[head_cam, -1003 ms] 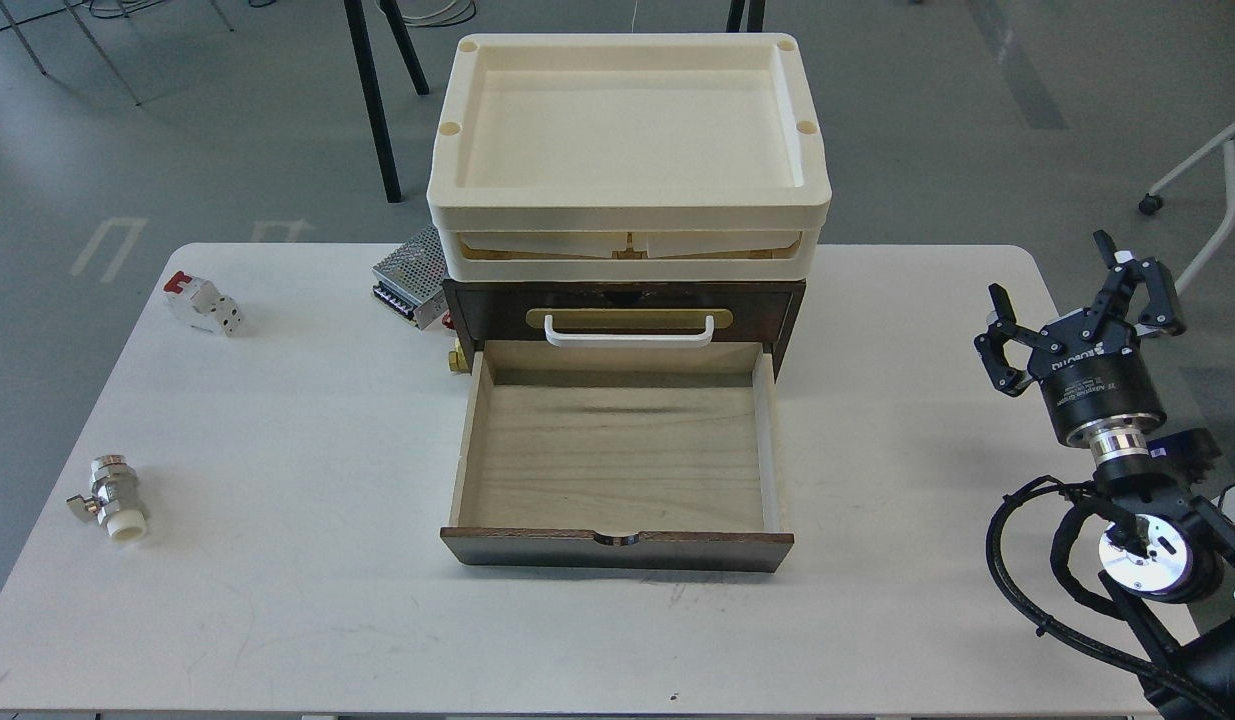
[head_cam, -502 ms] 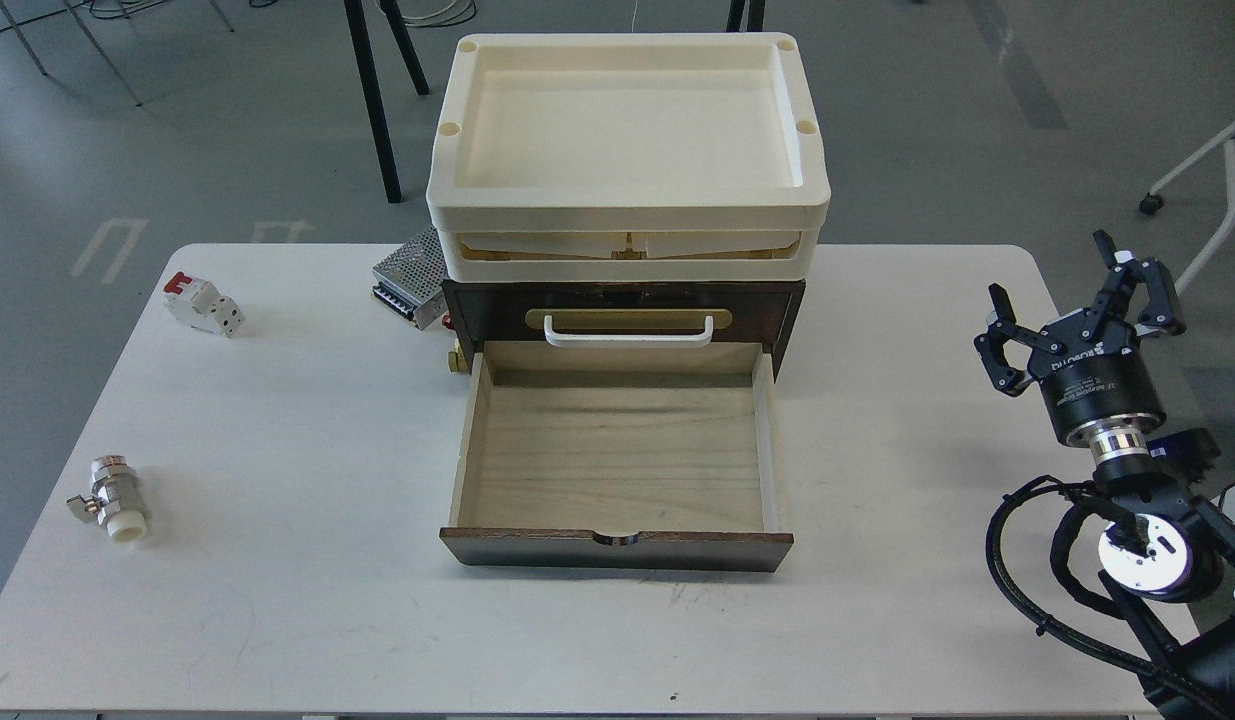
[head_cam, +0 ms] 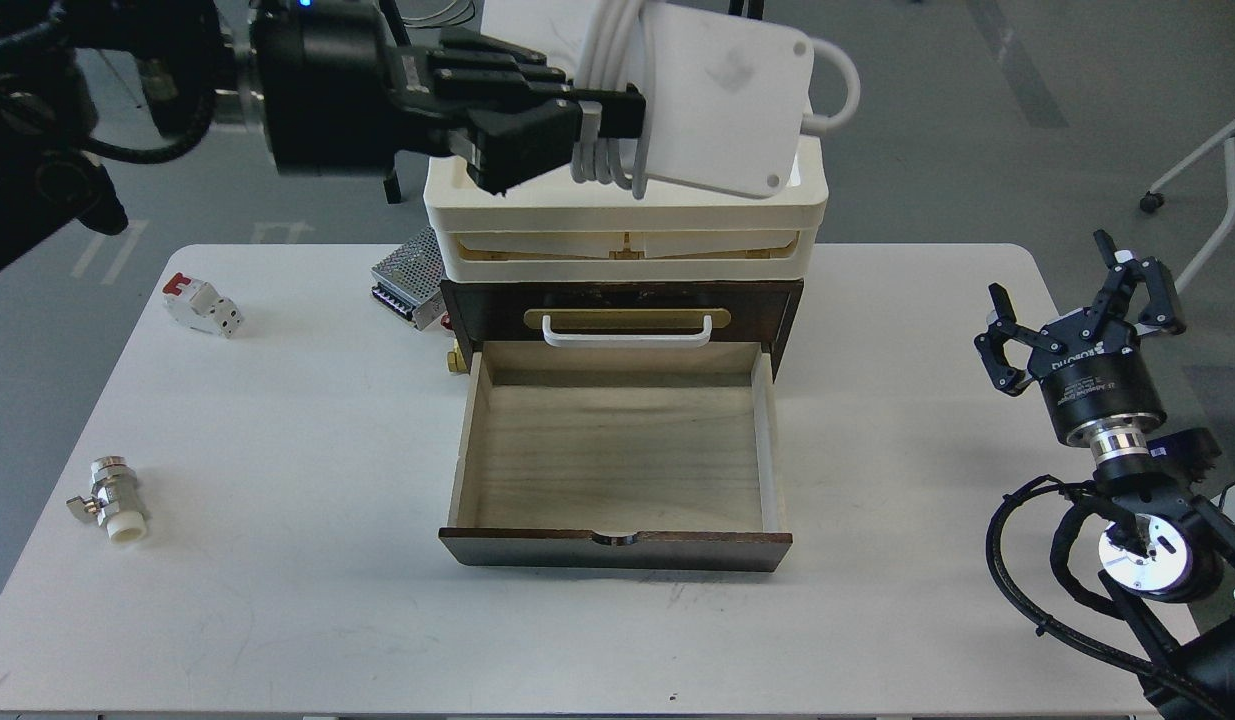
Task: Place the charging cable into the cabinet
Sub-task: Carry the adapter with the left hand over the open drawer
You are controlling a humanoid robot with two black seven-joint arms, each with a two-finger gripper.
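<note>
My left gripper [head_cam: 602, 125] comes in from the upper left and is shut on the charging cable [head_cam: 722, 100], a flat white block with white cord wound around it. It holds it high, in front of the cream trays [head_cam: 627, 235]. The cabinet [head_cam: 622, 300] is a dark brown box with a white handle [head_cam: 627, 330] on a brass plate. Its light wood drawer [head_cam: 617, 460] is pulled out and open below the cable, with nothing inside. My right gripper [head_cam: 1077, 300] is open and empty at the table's right edge.
A white-and-red breaker [head_cam: 203, 304] lies at the back left of the white table [head_cam: 277, 600]. A metal valve [head_cam: 112, 497] lies at the left edge. A perforated metal power supply box [head_cam: 409, 277] sits behind the cabinet's left side.
My left arm has come into view from the upper left, holding the charging cable above the cabinet. The right arm has not moved.
</note>
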